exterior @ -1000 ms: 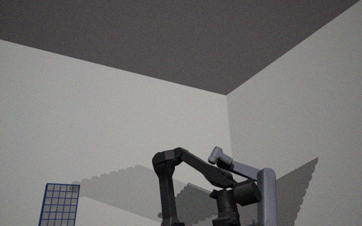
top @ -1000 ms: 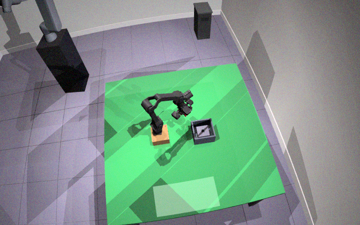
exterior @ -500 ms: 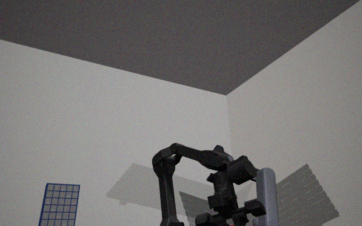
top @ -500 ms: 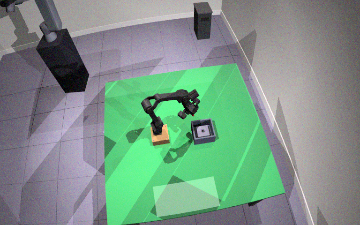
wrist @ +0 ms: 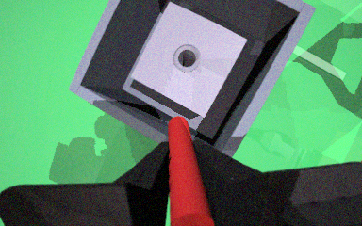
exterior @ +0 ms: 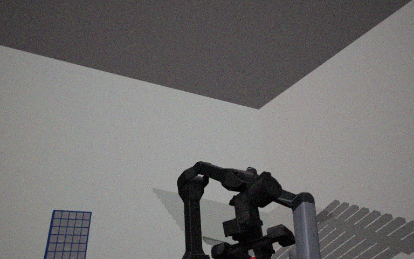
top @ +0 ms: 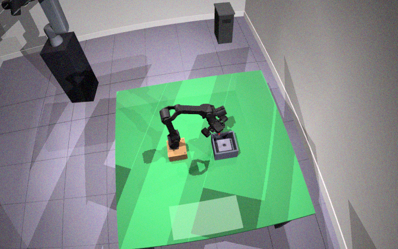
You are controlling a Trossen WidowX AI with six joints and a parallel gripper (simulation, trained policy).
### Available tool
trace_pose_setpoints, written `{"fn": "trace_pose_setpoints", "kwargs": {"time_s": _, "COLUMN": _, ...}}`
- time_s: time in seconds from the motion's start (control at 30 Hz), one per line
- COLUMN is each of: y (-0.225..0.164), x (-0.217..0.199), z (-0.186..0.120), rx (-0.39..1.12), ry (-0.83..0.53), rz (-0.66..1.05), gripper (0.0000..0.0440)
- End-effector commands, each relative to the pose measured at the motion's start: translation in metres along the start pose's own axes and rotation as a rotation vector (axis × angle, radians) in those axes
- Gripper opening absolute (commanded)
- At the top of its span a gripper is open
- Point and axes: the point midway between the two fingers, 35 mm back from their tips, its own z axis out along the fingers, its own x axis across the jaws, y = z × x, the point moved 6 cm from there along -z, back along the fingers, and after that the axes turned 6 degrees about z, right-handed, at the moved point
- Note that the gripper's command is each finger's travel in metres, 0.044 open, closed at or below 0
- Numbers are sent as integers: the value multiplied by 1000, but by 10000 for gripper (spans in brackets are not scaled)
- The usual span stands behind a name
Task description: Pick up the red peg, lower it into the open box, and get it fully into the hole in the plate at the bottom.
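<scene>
Gripper (top: 218, 132) (exterior: 252, 252) (wrist: 180, 148) of the black, angular arm (top: 190, 109) (exterior: 213, 171), its fingers pinching the red peg (top: 219, 134) (exterior: 252, 257) (wrist: 183, 171). The peg (a smooth, slender cylinder, matt in finish) lies outside the hole, its far end appearing near the box's edge in the wrist view. Open box (top: 225, 156) (wrist: 270, 96): square, grey, straight-walled, resting on the bright green table top (top: 252, 176) (wrist: 33, 56). Within it, a pale square plate (top: 228, 149) (wrist: 214, 44) with a round, ring-edged central hole (top: 224, 144) (wrist: 187, 57). Arm mount (top: 178, 155): an orange-tan block.

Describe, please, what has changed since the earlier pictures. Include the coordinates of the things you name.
In the top view, the black gripper (top: 218, 134) (wrist: 180, 148) has moved right, to the far-side edge of the square grey open box (top: 237, 147) (wrist: 278, 71), carrying the red cylindrical peg (top: 218, 134) (exterior: 252, 258) (wrist: 185, 165). The background grey arm (top: 55, 17) (exterior: 306, 229) has moved too. The box and the orange base block (top: 177, 153) stayed put.
</scene>
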Motion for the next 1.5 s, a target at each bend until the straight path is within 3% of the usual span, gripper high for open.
{"fn": "trace_pose_setpoints", "kwargs": {"time_s": 0.0, "y": 13, "x": 1, "z": 8, "rx": 0, "ry": -9, "rz": 22, "gripper": 1}}
{"fn": "trace_pose_setpoints", "kwargs": {"time_s": 0.8, "y": 53, "x": 1, "z": 66, "rx": 57, "ry": -71, "rz": 98, "gripper": 24}}
{"fn": "trace_pose_setpoints", "kwargs": {"time_s": 1.0, "y": 55, "x": 0, "z": 83, "rx": 68, "ry": -107, "rz": 72, "gripper": 147}}
{"fn": "trace_pose_setpoints", "kwargs": {"time_s": 1.23, "y": 64, "x": 7, "z": 90, "rx": 66, "ry": -125, "rz": 58, "gripper": 170}}
{"fn": "trace_pose_setpoints", "kwargs": {"time_s": 1.47, "y": 80, "x": 19, "z": 94, "rx": 57, "ry": -114, "rz": 35, "gripper": 306}}
